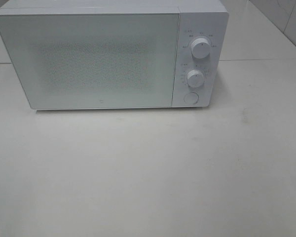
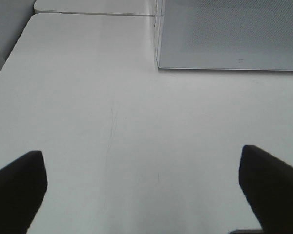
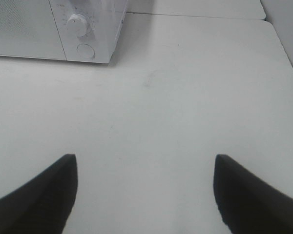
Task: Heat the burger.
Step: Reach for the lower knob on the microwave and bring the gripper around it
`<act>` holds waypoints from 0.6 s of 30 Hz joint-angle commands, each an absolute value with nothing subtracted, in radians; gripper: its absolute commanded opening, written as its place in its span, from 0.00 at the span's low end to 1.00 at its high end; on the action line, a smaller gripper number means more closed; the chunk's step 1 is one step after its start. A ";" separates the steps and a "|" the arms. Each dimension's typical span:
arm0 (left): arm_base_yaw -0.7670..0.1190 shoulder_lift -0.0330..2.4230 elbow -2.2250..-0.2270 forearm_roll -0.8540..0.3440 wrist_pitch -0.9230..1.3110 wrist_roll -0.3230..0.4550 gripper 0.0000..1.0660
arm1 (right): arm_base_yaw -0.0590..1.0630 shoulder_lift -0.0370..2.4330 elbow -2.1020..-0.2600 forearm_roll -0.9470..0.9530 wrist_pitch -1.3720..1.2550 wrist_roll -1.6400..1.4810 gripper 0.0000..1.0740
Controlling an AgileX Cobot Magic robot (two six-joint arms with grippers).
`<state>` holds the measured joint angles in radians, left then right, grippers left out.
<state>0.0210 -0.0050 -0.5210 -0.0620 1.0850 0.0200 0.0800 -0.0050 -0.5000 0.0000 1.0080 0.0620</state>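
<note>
White boxy microwave (image 1: pixel 89 59), door shut, on pale desk (image 1: pixel 148 173); burger unseen; left claw (image 2: pixel 140 163) and right claw (image 3: pixel 145 163) gape empty, likely poised to begin.

Cannot see into the microwave (image 1: pixel 103 54) through its speckled door (image 1: pixel 89 59). Cannot read the tiny marks (image 1: pixel 187 35) round the dials (image 1: pixel 201 48). Cut off at the edge in both wrist views: most of the microwave, only a door corner in the left, the dial end in the right. Cropped too: fingers (image 2: pixel 17 190) of the left gripper (image 2: pixel 141 153) and right gripper (image 3: pixel 145 157), tips alone showing.
</note>
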 commanded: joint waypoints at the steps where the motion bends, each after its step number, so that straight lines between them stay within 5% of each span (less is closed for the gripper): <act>1: 0.024 -0.027 -0.516 -0.062 1.072 0.012 0.94 | 0.076 -0.031 -0.497 0.000 0.993 0.061 0.70; 18: 0.024 -0.027 -0.516 -0.062 1.072 0.012 0.94 | 0.076 -0.031 -0.497 0.000 0.993 0.061 0.70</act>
